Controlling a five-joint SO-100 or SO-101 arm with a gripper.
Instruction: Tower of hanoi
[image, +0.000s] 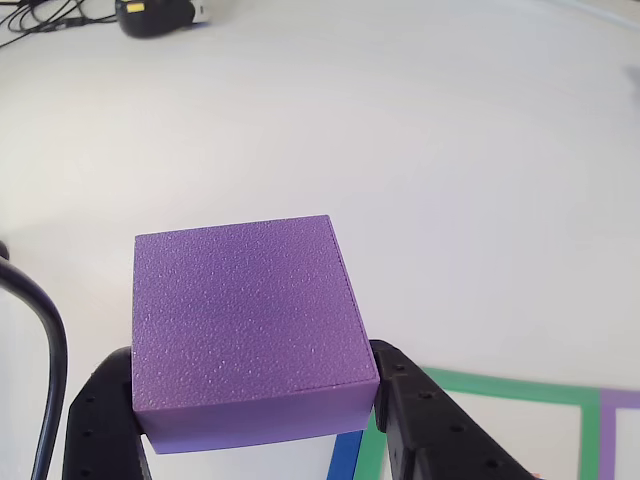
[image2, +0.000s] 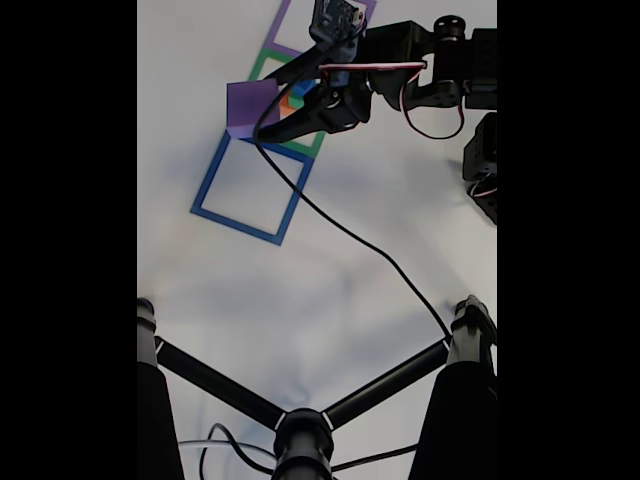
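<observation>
The white table (image: 420, 160) takes most of both views, with tape square outlines stuck on it: a blue tape square (image2: 252, 190), a green one (image: 520, 390) and a purple one (image: 622, 402). The gripper (image: 262, 420) is closed on the purple foam block (image: 245, 320), one black finger (image: 105, 420) on each side, and the block is held above the table. In the fixed view the block (image2: 250, 108) is over the edge between the blue and green squares. Just beside it, under the arm, small parts of orange block (image2: 288, 110), green block (image2: 297, 98) and blue cube (image2: 306, 88) are visible. A black cable (image2: 350, 235) runs across the table.
</observation>
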